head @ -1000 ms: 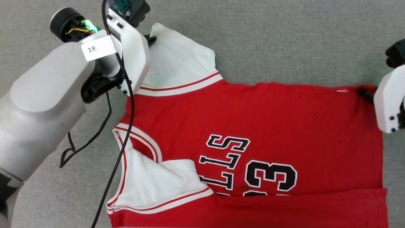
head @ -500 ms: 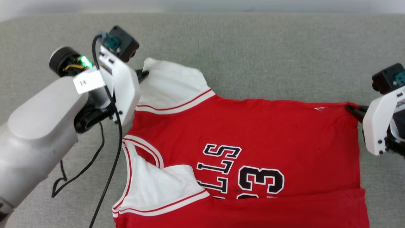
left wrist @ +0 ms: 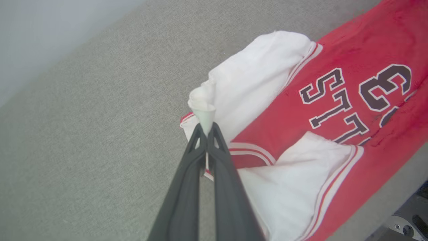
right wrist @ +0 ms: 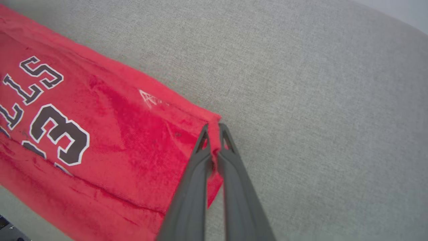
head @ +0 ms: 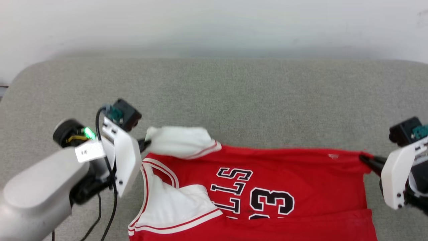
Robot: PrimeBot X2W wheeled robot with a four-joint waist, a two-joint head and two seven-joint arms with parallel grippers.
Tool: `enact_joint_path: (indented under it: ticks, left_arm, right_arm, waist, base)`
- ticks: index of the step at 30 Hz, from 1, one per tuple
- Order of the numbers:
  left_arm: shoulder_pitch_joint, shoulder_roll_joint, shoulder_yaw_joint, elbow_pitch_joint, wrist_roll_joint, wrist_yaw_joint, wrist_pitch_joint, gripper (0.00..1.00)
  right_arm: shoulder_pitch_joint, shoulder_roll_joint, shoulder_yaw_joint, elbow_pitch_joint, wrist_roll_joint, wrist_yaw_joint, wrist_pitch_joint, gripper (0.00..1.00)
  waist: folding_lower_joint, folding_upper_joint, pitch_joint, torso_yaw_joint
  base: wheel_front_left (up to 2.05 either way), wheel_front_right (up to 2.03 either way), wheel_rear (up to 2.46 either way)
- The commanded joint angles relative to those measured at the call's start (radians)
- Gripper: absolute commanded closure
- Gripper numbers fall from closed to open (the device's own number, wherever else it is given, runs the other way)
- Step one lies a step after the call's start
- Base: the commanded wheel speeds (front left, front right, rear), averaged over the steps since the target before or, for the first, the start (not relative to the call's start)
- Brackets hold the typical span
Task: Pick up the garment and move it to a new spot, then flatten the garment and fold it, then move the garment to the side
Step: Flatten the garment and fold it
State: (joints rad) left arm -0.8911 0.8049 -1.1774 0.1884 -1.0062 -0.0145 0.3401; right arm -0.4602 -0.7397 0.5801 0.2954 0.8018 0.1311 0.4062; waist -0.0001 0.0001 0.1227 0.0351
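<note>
Bright, even light; soft shadows; slight blur, hazy far edge.

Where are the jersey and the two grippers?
jersey (head: pixel 321 180), head view, red fabric beside the number.
left gripper (left wrist: pixel 207 126), left wrist view, fingertips pinching white corner.
right gripper (right wrist: pixel 213 127), right wrist view, fingertips pinching red corner.
</note>
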Motion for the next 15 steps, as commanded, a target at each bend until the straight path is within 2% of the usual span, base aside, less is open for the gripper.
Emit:
enact_joint_path:
  ticks: [1, 10, 15]
  left_arm:
    - [0.037, 0.015, -0.006, -0.024, -0.01, 0.019, -0.003, 1.0]
    - [0.207, 0.073, -0.037, -0.129, -0.049, 0.105, -0.033, 1.0]
    - [0.293, 0.089, -0.06, -0.154, -0.056, 0.131, -0.035, 1.0]
  right_arm:
    - [0.04, -0.006, -0.01, -0.013, 0.008, -0.001, -0.009, 1.0]
    - [0.219, -0.004, -0.078, -0.082, 0.021, -0.001, -0.016, 1.0]
    - [0.356, 0.014, -0.157, -0.131, 0.031, -0.001, -0.005, 1.0]
  waist:
    - [0.0001, -0.0001, -0.025, 0.006]
    - [0.0001, -0.0001, -0.072, 0.013]
    - [0.0001, -0.0001, -0.077, 0.02]
  base:
    - [0.0, 0.0, 0.0]
    - [0.0, 0.0, 0.0]
    - [0.0, 0.0, 0.0]
